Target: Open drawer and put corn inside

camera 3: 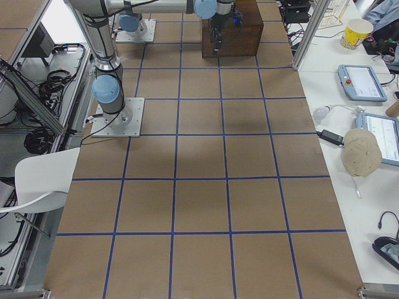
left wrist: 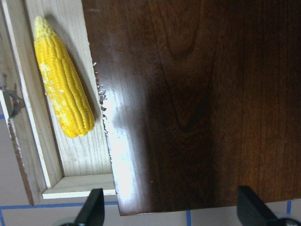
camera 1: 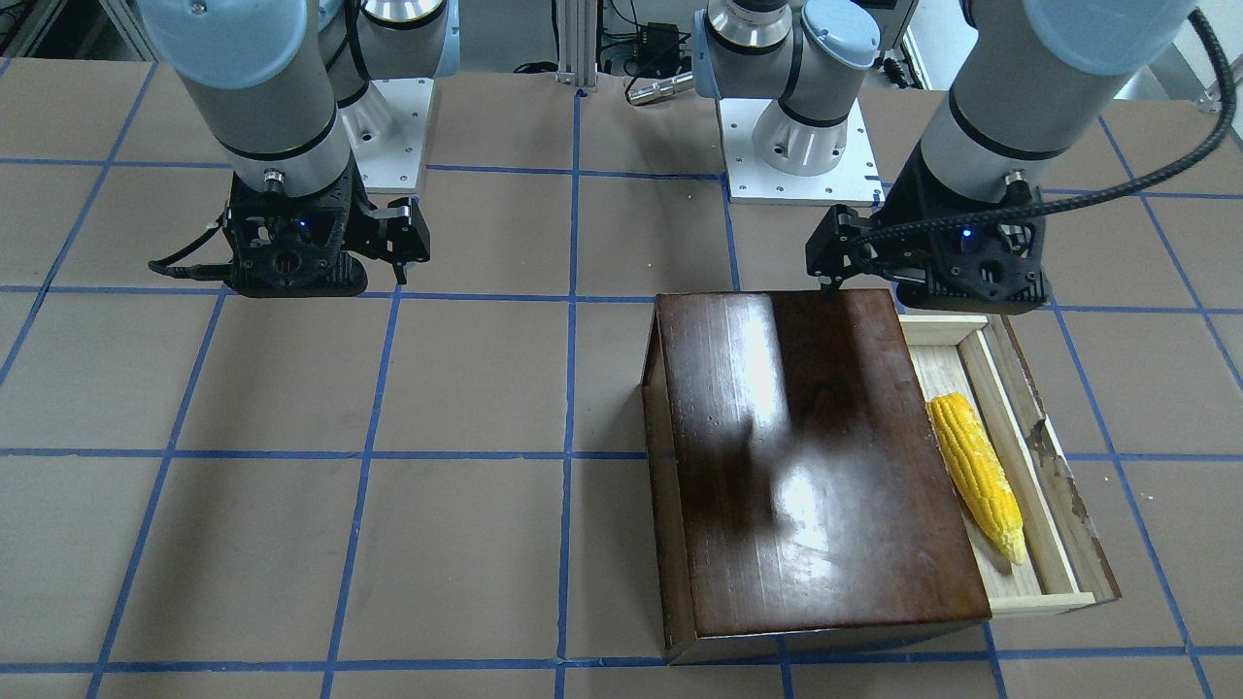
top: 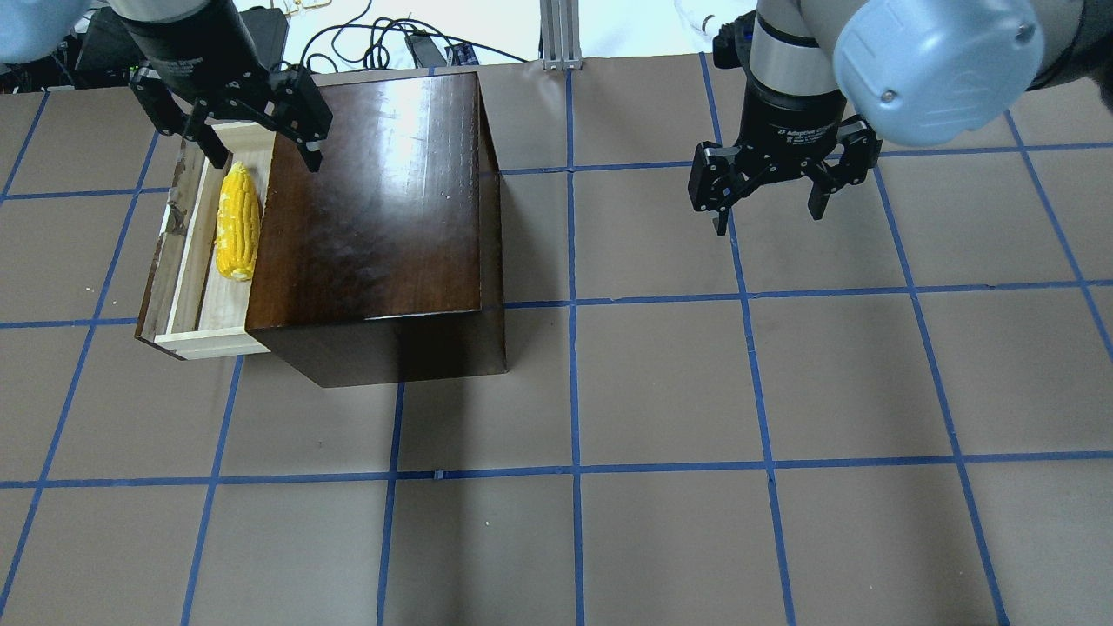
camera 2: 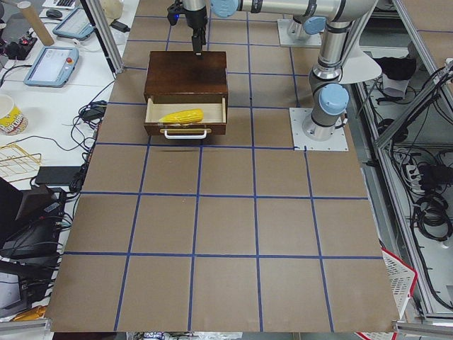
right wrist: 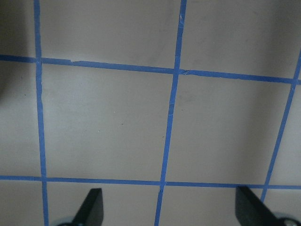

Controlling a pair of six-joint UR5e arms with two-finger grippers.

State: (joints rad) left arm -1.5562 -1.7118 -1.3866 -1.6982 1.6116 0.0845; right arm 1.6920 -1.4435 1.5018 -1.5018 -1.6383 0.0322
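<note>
Overhead exterior is showing you: left gripper (top: 265, 161) is hovering spread, empty, because corn (top: 237, 222) is lying in the drawer (top: 184, 278).

Drawer (top: 184, 269) rear half hidden inside box (top: 374, 217); handle (left wrist: 9, 101) cut off by wrist view's edge

We see the drawer (camera 1: 1063, 490), pale wood with a worn brown front, pulled partly out of its box (camera 1: 816, 456). Yellow corn (camera 1: 976, 473) lies flat inside, parallel to the front panel.
</note>
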